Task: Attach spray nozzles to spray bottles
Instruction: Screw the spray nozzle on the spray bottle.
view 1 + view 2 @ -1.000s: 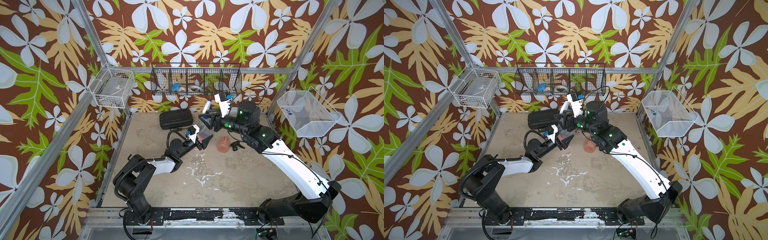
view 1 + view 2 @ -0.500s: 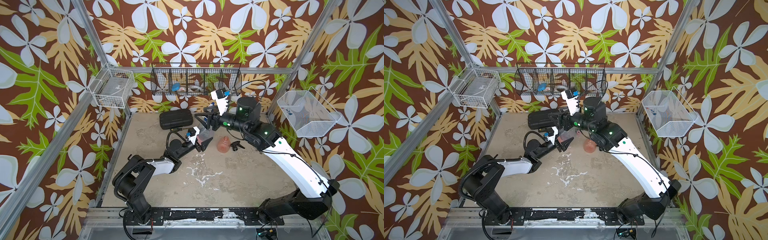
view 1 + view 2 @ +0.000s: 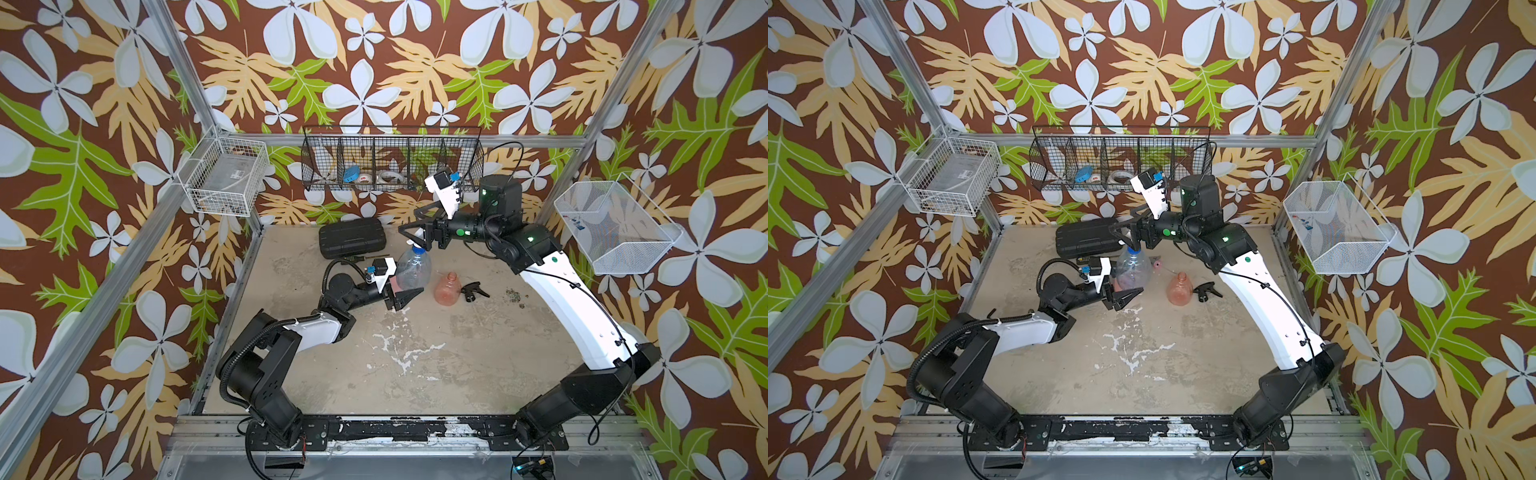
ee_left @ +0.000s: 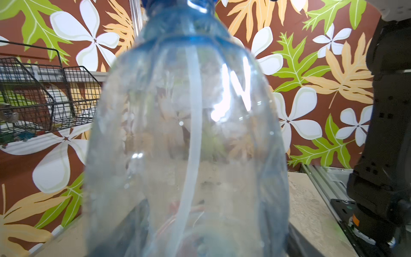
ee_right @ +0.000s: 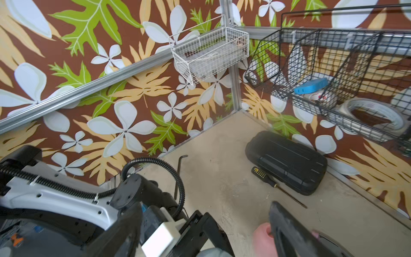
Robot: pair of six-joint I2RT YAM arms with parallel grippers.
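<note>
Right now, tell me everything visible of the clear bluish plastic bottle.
The clear bluish plastic bottle is bulbous and see-through, narrowing to a blue collar at the neck. It stands roughly upright, with a white dip tube running down inside. The left end effector clamps its lower body; the right end effector, open, is at its top.
</note>
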